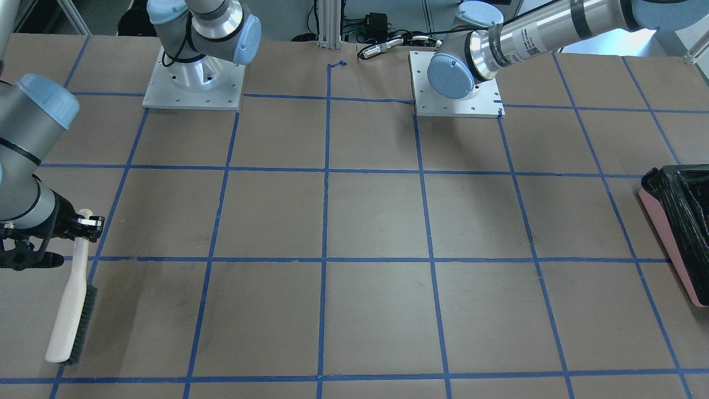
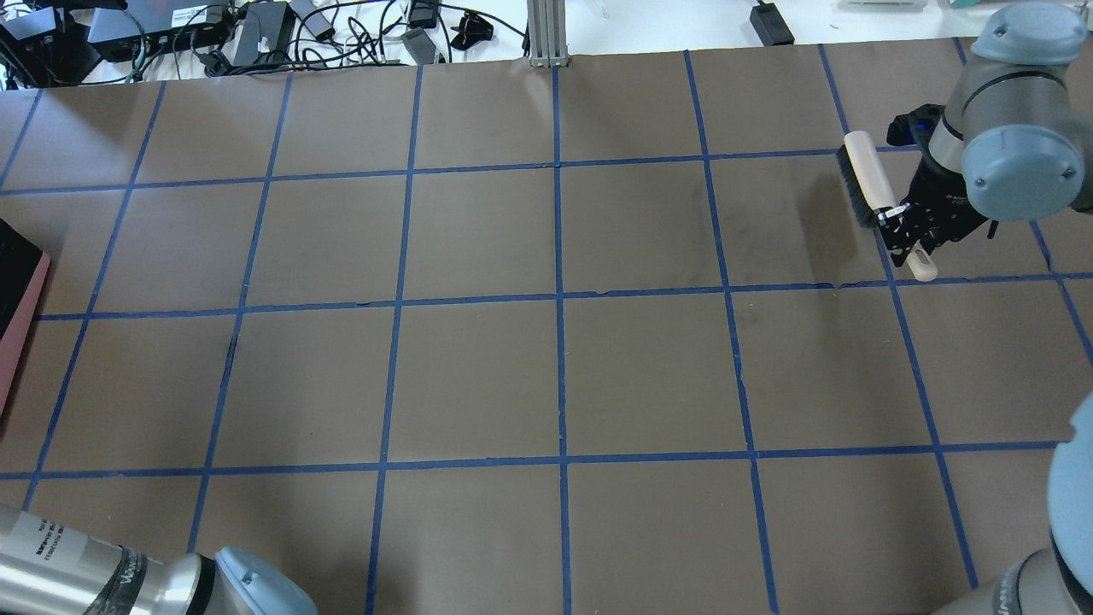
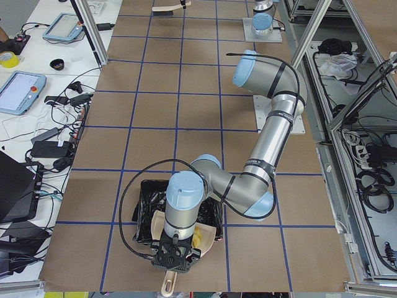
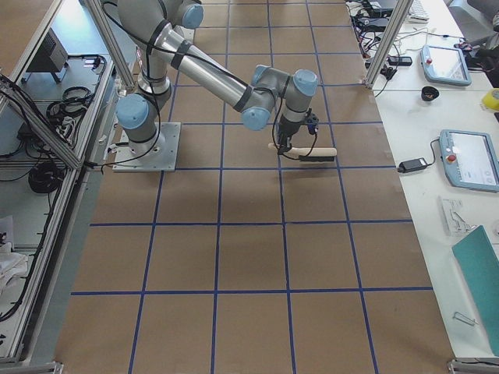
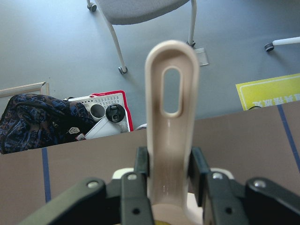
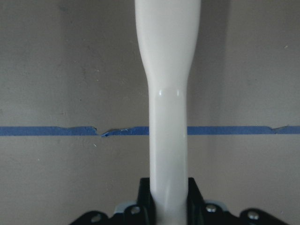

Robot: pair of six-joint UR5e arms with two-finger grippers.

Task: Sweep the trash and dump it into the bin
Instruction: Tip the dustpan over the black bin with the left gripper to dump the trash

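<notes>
— Along the table's edge, front-facing view: where is the bin?
— Bin (image 1: 673,244) sits at the view's right edge, its pink wall's long side running near-to-far. Right gripper (image 1: 88,223) is at the view's left, fingers pinched on the brush (image 1: 71,310). The brush's long axis runs from the gripper toward the operators' side, bristles facing the table's middle.
— Overhead?
— The bin's pink wall (image 2: 19,329) and black liner show, at the left edge. Brush (image 2: 864,181) lies on a diagonal, head far-left and handle end near-right. Right gripper (image 2: 901,224) is narrow on the handle.
— Left side view?
— Left gripper (image 3: 175,261) holds the dustpan (image 3: 159,221) over the bin's black liner (image 3: 144,208). The dustpan's handle points at the table's near end. Yellow trash (image 3: 197,236) lies in the pan; other pieces I cannot tell.
— Right side view?
— Brush (image 4: 313,153) lies level, head toward the operators' side.
— Wrists?
— Left gripper (image 5: 169,174) is clamped on the slotted handle, which points straight away. Right gripper (image 6: 168,194) is clamped likewise, with the handle crossing a tape line.
</notes>
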